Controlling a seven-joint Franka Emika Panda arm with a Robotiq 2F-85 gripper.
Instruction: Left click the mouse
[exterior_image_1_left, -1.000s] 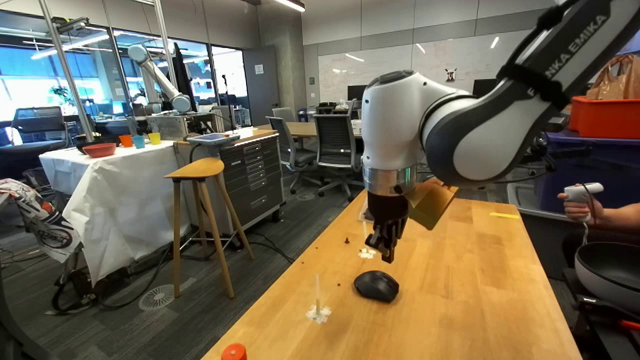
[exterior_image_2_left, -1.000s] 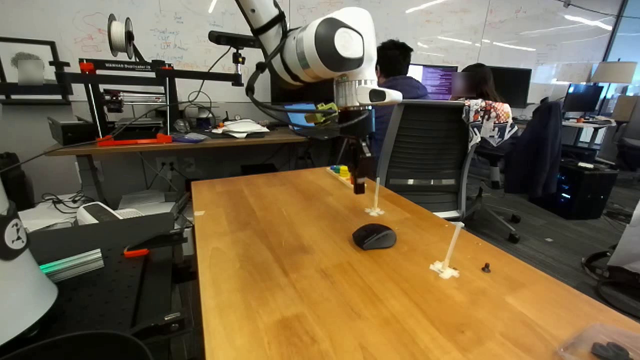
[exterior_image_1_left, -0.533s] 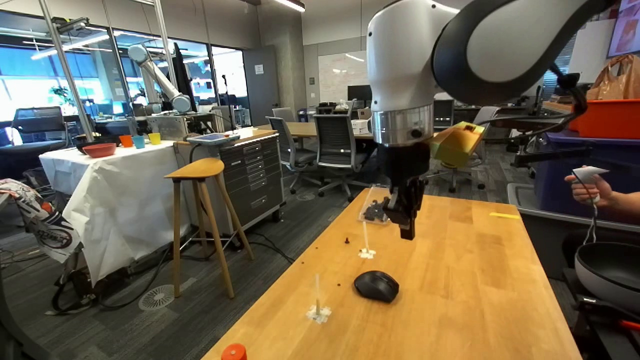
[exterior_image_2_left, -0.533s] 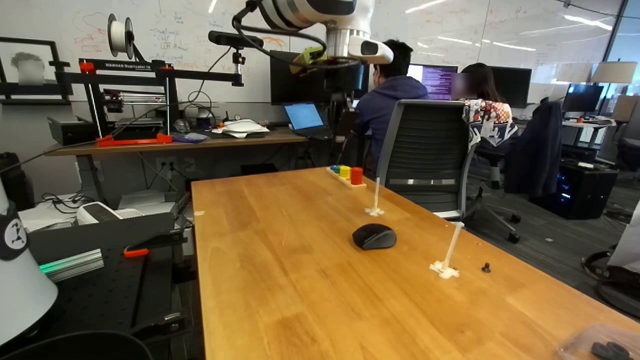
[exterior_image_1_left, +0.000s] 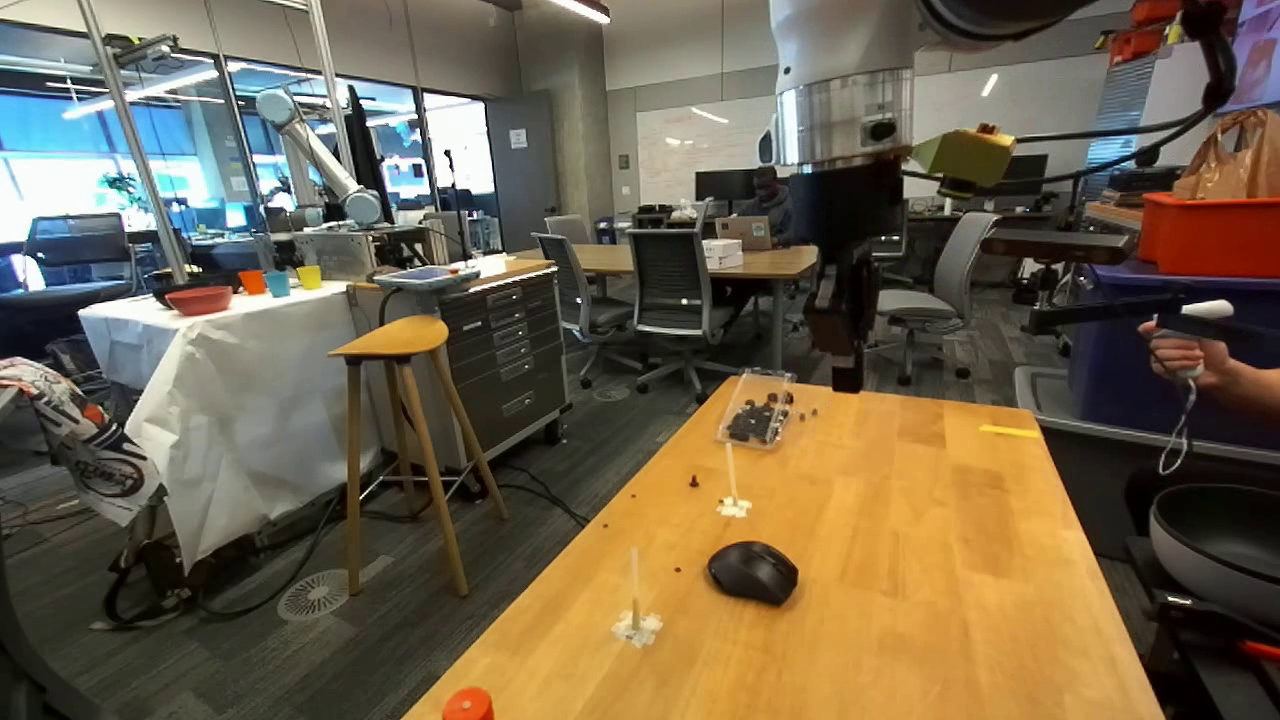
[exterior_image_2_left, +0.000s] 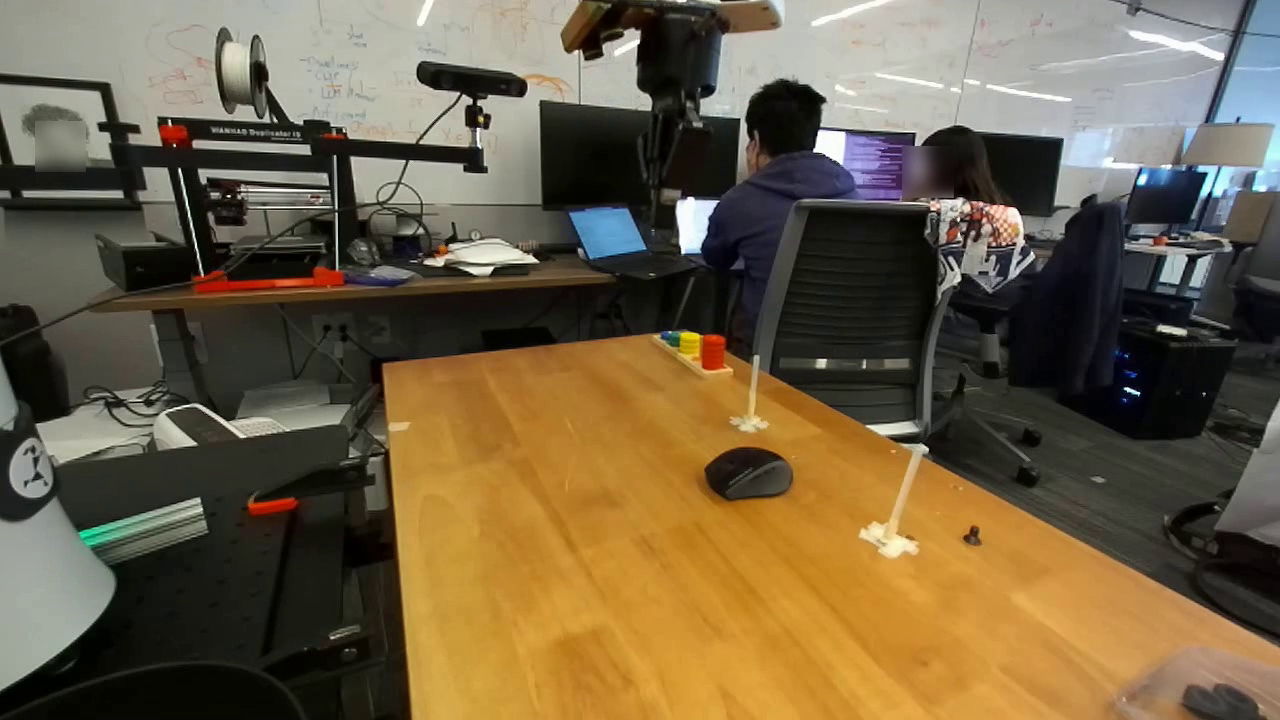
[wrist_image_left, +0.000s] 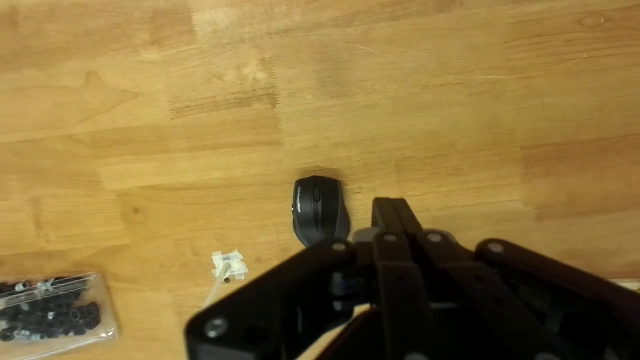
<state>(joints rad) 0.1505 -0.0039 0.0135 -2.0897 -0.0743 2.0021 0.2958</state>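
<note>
The black mouse lies on the wooden table. It also shows in an exterior view. In the wrist view the mouse lies left of my fingertips, its wheel and buttons in sight and its rear end partly hidden behind the gripper. My gripper is shut with its fingertips together and nothing between them. In both exterior views the gripper hangs high above the table, fingers down, well apart from the mouse.
Two thin pale sticks stand upright on taped bases near the mouse. A clear box of dark pieces is on the table. A toy with coloured rings stands at a table edge. A small dark screw lies near a stick.
My gripper has risen well above the table and moved away from the mouse. The mouse has not visibly moved.
</note>
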